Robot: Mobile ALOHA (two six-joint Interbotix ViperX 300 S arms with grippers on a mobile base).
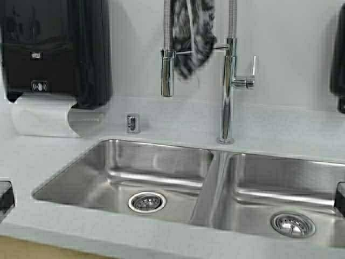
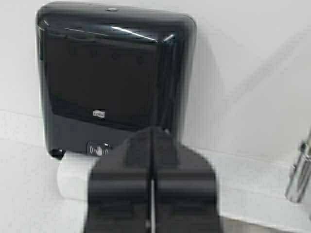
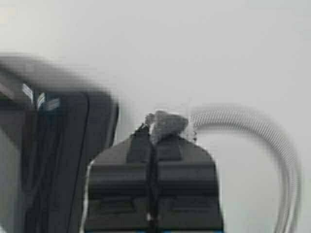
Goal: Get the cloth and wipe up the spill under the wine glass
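The cloth hangs limp from the right claw, between the coiled hose and the upright chrome neck; its upper part runs off the top of the high view. Below it, the double steel sink sits sunk into the pale bench, one drain in each basin. The wine glass is nowhere in any view.

At the far left a dark paper towel dispenser is mounted on the wall, with a sheet of white paper towel curling out beneath it. A small metal button stands on the bench behind the left basin. A dark object at the right edge of the high view is cut off and cannot be identified.

In the high view only a dark sliver of each arm shows at the frame's lower edges. The left claw has its fingers pressed together with nothing between them, and it faces the dispenser. The right claw is clamped on a small grey tuft of fabric at its tips; that tuft belongs to the cloth. Behind it the curved hose and the same dark dispenser body show against the wall.
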